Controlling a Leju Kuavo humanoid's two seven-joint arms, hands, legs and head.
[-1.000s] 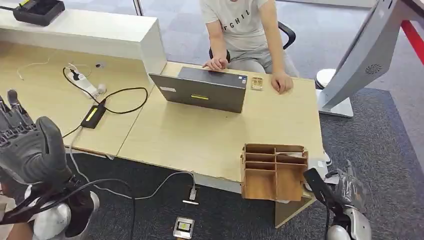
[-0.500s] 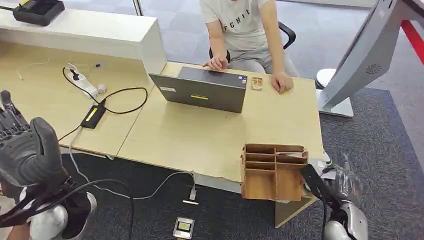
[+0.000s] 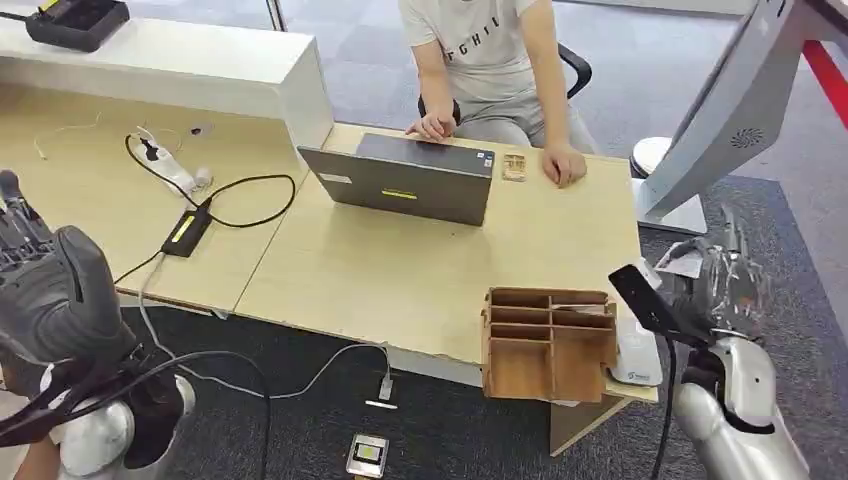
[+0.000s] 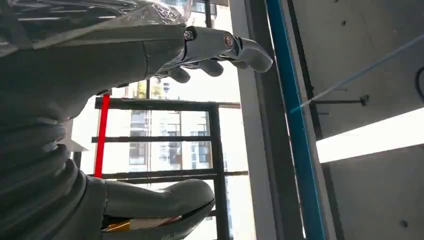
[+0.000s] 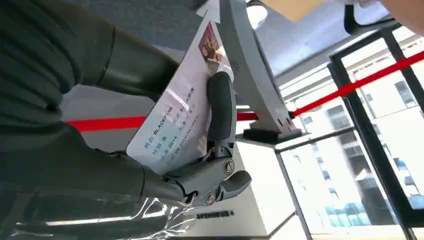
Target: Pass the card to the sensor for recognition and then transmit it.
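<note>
A: The right hand (image 5: 150, 145) pinches the white printed card (image 5: 177, 110) above the table's right corner.

B: Keep it gripped while lifting away from the white sensor pad (image 3: 637, 357). The left hand (image 4: 150, 125) is empty, fingers apart.

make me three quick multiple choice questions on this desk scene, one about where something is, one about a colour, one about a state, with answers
1. Where does the wooden organizer stand?
A. at the desk edge nearest the robot
B. on the floor
C. on top of the laptop

2. What colour is the laptop lid?
A. white
B. dark grey
C. red

3. What is the right hand doing?
A. hanging with nothing in it
B. pressing the laptop
C. holding the card

Answers
1. A: in the head view it sits at the near edge, by the right corner.
2. B: the lid facing the robot is dark grey with a small yellow label.
3. C: the right wrist view shows the printed card gripped between thumb and fingers.
</note>
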